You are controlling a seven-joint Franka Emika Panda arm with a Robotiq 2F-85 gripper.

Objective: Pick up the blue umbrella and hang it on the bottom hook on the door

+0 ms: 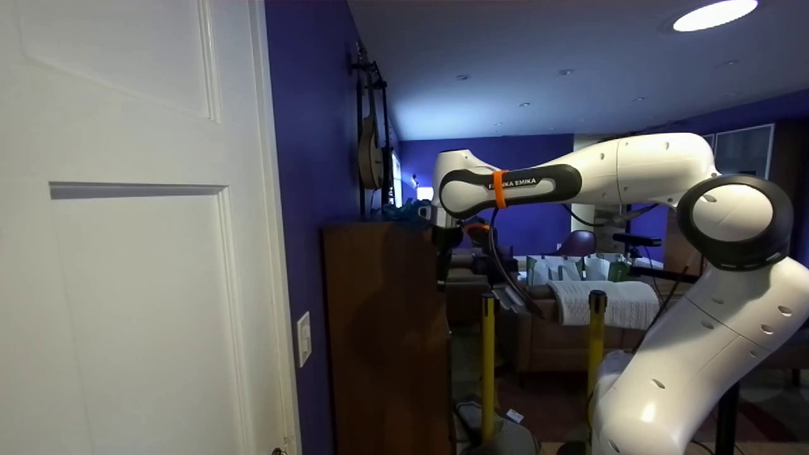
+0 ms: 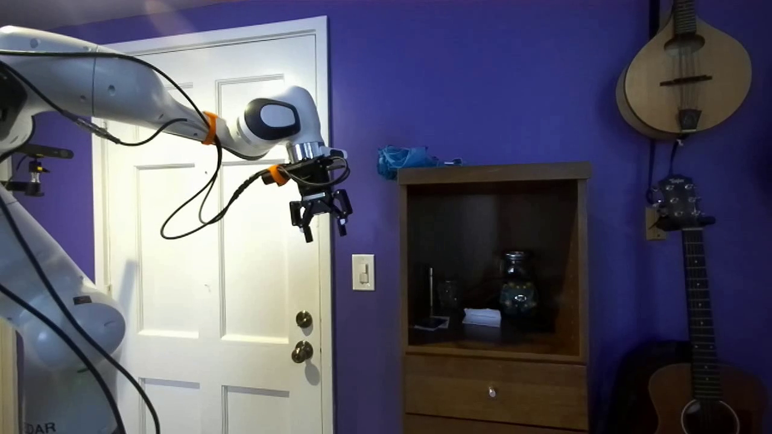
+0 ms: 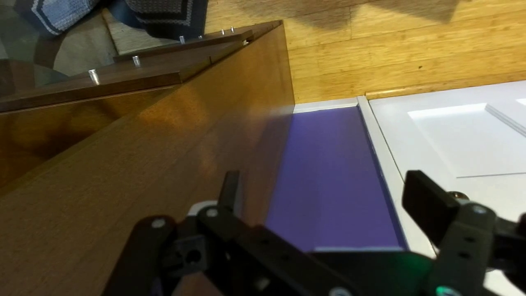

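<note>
The white panelled door stands apart from the dark brown wooden cabinet, open room between. The white jointed arm reaches to the cabinet's door side; its black two-fingered gripper points down, spread wide (holding nothing). The crumpled blue fabric umbrella lies atop the cabinet, overhanging its door-side edge.

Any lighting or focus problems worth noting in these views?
In an exterior view, the ceiling light is blown out to white and the blue umbrella looks murky; in an exterior view, the inside of the cabinet sits in deep shadow; in the wrist view, the gripper looks slightly soft, and shadows fall on the wooden floor.
</note>
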